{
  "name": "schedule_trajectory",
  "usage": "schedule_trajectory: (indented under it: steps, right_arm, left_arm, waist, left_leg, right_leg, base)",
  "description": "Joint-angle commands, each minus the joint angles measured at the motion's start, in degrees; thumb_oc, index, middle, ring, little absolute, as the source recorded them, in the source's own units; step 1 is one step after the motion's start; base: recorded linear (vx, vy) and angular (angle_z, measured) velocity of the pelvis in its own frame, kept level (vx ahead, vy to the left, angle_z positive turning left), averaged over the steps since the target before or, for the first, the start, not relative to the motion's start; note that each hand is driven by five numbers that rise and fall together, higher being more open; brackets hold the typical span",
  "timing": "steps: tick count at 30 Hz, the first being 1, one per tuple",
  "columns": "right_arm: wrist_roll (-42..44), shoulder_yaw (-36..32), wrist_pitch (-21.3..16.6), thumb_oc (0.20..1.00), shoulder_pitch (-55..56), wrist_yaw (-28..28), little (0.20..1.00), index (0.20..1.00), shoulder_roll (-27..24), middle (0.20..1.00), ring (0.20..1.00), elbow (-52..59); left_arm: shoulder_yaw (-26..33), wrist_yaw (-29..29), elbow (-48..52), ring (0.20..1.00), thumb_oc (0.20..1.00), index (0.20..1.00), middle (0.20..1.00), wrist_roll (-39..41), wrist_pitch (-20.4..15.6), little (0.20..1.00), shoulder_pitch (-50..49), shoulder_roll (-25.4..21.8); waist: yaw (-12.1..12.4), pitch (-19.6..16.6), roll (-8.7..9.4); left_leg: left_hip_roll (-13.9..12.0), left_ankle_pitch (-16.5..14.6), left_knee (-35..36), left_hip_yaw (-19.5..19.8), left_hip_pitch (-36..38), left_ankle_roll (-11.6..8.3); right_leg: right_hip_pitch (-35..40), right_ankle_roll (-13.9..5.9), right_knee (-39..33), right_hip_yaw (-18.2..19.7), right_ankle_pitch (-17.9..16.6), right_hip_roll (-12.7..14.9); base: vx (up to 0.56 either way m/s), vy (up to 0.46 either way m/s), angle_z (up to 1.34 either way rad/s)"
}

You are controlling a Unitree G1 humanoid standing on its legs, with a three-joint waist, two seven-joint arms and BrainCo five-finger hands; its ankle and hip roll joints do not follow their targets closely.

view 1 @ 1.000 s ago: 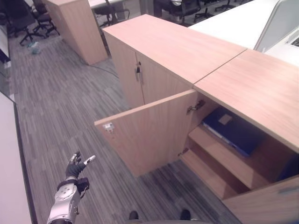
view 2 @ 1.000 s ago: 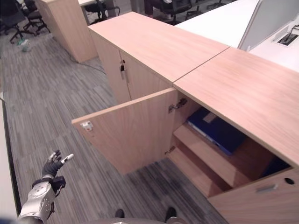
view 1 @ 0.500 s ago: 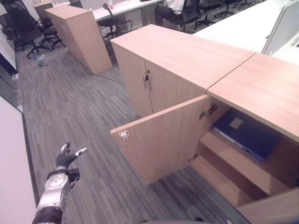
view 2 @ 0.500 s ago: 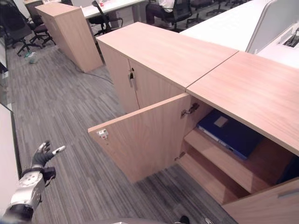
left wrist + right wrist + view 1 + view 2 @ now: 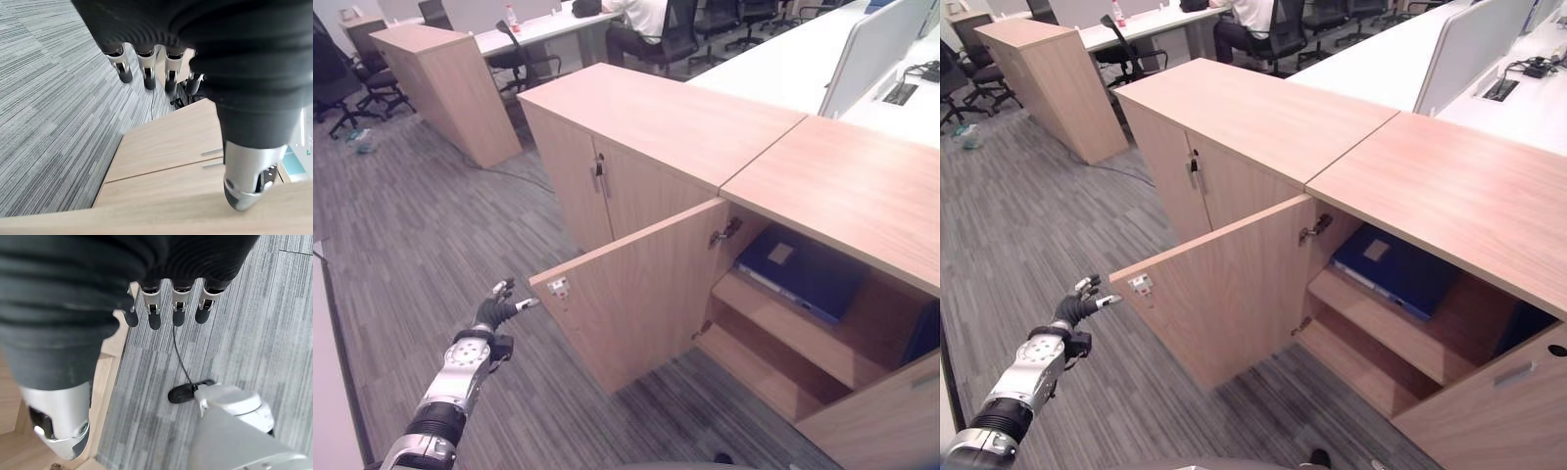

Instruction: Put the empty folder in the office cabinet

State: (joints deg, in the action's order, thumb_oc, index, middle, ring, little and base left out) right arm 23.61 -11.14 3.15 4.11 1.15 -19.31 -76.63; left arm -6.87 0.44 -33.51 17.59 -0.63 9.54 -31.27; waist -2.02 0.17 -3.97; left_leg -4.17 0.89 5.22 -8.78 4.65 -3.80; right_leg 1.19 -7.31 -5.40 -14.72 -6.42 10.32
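Blue folder point(image 5: 800, 271) flat on upper cabinet point(image 5: 822, 186) shelf, door point(image 5: 641, 294) open.
Left hand point(image 5: 495, 309) and right hand point(image 5: 166, 308): fingers relaxed, empty; grey striped carpet point(image 5: 431, 225), office chairs point(image 5: 675, 29) behind.

Grey striped carpet point(image 5: 431, 225) covers an open-plan office. A separate wooden cabinet point(image 5: 445, 83) stands near the far end, with black office chairs point(image 5: 352, 83) just beside it. A seated person point(image 5: 636, 20) occupies a chair at a white tabletop point(image 5: 524, 27) bearing a bottle point(image 5: 512, 17). White desks point(image 5: 783, 59) with a partition panel point(image 5: 871, 49) run behind.
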Motion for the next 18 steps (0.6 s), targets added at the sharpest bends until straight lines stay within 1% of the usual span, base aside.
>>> schedule_trajectory:
  steps: [1,4,6,12,17,18]
  right_arm:
    - [0.3,1.3,-0.1,1.0,-3.4,-0.4,1.0,1.0,0.8,1.0,1.0,-4.8]
    - [0.4,1.6,0.0,1.0,-3.7,-0.6,1.0,1.0,1.0,1.0,1.0,-5.4]
    - [0.7,1.7,0.1,1.0,-4.0,-0.6,1.0,1.0,1.1,1.0,1.0,-5.7]
    - [0.9,2.0,0.4,1.0,-5.1,-1.5,1.0,1.0,1.3,1.0,1.0,-6.8]
    - [0.4,2.6,0.4,1.0,-5.8,-1.9,1.0,1.0,1.3,1.0,1.0,-7.8]
    - [0.4,2.6,0.4,1.0,-5.8,-1.9,1.0,1.0,1.3,1.0,1.0,-7.8]
  left_arm:
    - [-0.9,-2.0,1.2,1.0,1.0,1.0,1.0,-0.3,-2.8,1.0,6.9,-1.3]
    - [-3.3,-2.7,1.7,1.0,1.0,1.0,1.0,-2.3,-2.7,1.0,8.7,-0.2]
    - [-5.6,-3.6,4.0,1.0,1.0,1.0,1.0,-4.4,-2.6,1.0,9.8,0.2]
    - [-10.9,-7.9,13.3,1.0,1.0,1.0,1.0,-5.4,-3.5,1.0,10.7,-1.4]
    - [-14.7,-9.1,20.3,1.0,1.0,1.0,1.0,-8.0,-5.0,1.0,12.7,-1.3]
    - [-14.7,-9.1,20.4,1.0,1.0,1.0,1.0,-8.1,-5.0,1.0,12.7,-1.3]
  waist:
    - [-0.6,0.4,2.73]
    - [-0.7,0.4,2.9]
    - [-0.8,0.5,3.03]
    - [-0.5,0.8,3.29]
    - [-0.6,0.9,3.77]
    - [-0.6,0.9,3.78]
  left_leg:
    - [1.8,-4.3,-0.2,1.3,-1.9,0.73]
    - [1.7,-4.3,-0.2,1.4,-1.8,0.72]
    - [1.5,-4.3,-0.2,1.5,-1.8,0.67]
    - [1.2,-4.3,-0.2,1.8,-1.7,0.46]
    - [1.0,-4.4,-0.2,1.9,-1.4,0.37]
    - [1.0,-4.4,-0.2,2.0,-1.4,0.37]
  right_leg:
    - [3.1,-4.98,0.4,-1.2,4.4,4.6]
    - [3.2,-4.9,0.4,-1.3,4.6,4.5]
    - [3.3,-4.89,0.4,-1.5,4.8,4.5]
    - [3.5,-4.87,0.4,-1.9,5.1,4.2]
    - [3.9,-4.77,0.4,-2.2,5.2,4.0]
    - [3.9,-4.77,0.4,-2.2,5.2,4.0]
  base:
    - [0.0,-0.02,0.04]
    - [0.0,-0.023,0.04]
    - [0.0,-0.029,0.09]
    - [-0.01,-0.025,0.08]
    - [-0.01,-0.015,0.02]
    - [0.0,0.0,0.0]
